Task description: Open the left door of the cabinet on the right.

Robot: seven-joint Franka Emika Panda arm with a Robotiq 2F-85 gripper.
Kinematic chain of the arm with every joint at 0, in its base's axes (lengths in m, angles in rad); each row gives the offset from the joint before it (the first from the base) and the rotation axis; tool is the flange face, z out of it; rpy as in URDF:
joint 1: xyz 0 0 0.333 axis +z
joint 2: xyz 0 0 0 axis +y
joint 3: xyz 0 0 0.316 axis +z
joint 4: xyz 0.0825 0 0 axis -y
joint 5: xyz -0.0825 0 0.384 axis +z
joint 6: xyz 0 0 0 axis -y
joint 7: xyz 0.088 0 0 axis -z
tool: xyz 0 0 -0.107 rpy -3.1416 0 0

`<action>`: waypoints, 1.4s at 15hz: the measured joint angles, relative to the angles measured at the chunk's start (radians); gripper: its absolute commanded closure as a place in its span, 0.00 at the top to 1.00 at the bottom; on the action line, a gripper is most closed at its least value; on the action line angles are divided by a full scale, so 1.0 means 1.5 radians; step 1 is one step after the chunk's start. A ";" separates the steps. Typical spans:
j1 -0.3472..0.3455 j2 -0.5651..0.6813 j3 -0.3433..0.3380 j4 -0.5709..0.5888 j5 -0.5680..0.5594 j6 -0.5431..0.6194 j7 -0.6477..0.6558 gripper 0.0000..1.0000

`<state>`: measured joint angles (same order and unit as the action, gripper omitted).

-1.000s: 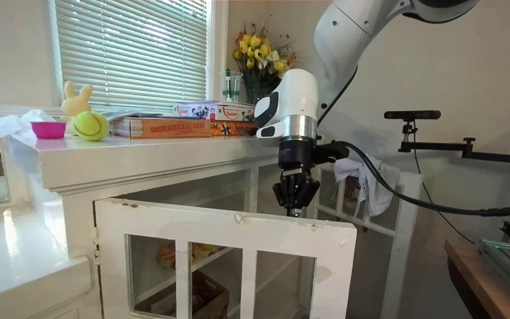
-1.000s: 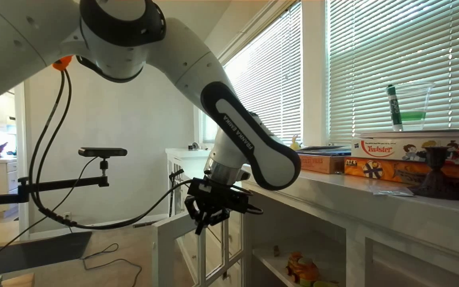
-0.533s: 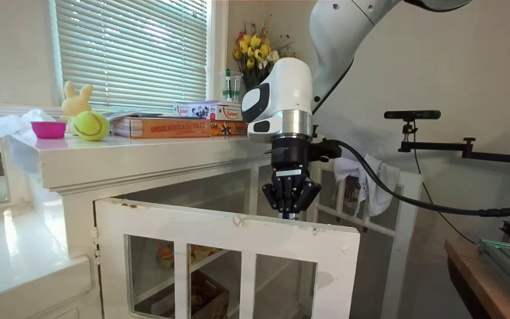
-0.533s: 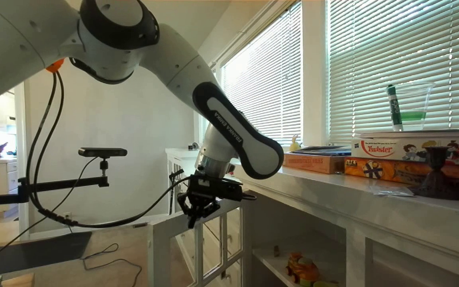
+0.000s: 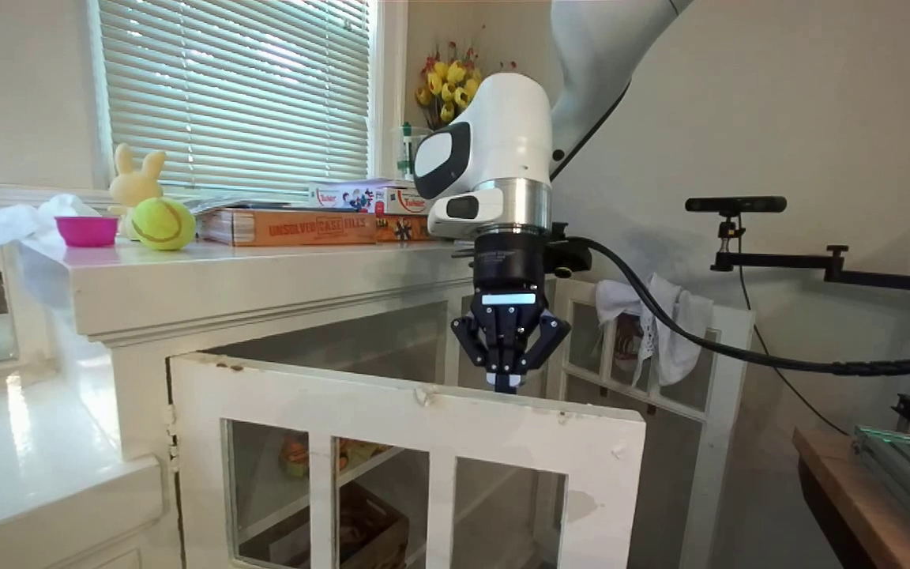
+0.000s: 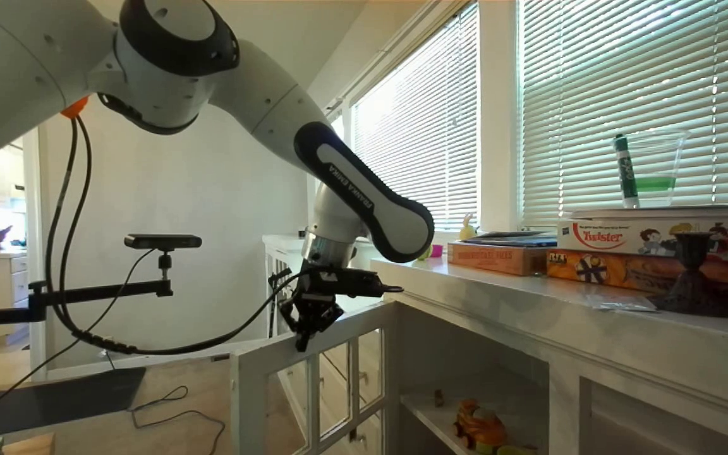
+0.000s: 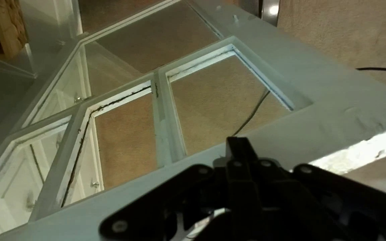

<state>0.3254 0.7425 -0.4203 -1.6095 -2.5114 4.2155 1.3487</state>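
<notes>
The cabinet [image 5: 265,288] fills the left and middle of the frame in an exterior view and stays put. The arm [image 6: 361,189] is shifting left in both exterior views and riding slightly higher than a second ago. The left door [image 5: 442,482] stands well out from the cabinet at lower centre, hinged at the left, and over that same second it swings a little wider. In an exterior view its free edge [image 6: 247,398], at lower left, creeps left, by less in the last half second than in the half before.

The claw [image 5: 505,381] is at the door's top rail [image 5: 329,403], on the inner side, its fingers [image 7: 236,147] drawn right together with nothing between them; whether they touch the wood I cannot tell. That looks like a push from inside rather than a grip. An orange toy [image 6: 481,426] lies exposed inside the cabinet at lower right. I judge the task not done yet: despite the slowing the push goes on, leaving the door to be swung wider, then a withdrawal that must not drag the door back.
</notes>
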 measured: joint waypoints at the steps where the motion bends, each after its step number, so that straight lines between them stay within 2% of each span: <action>1: 0.008 0.000 -0.004 0.002 0.000 0.000 -0.016 0.00; 6: 0.016 0.003 0.008 0.008 0.000 0.000 -0.096 0.00; 11: 0.023 0.029 0.019 0.048 0.000 -0.001 -0.156 0.00; 21: 0.090 0.083 0.013 0.174 0.000 -0.001 -0.167 0.00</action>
<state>0.4609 0.8676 -0.4010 -1.3490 -2.5114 4.2147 1.0977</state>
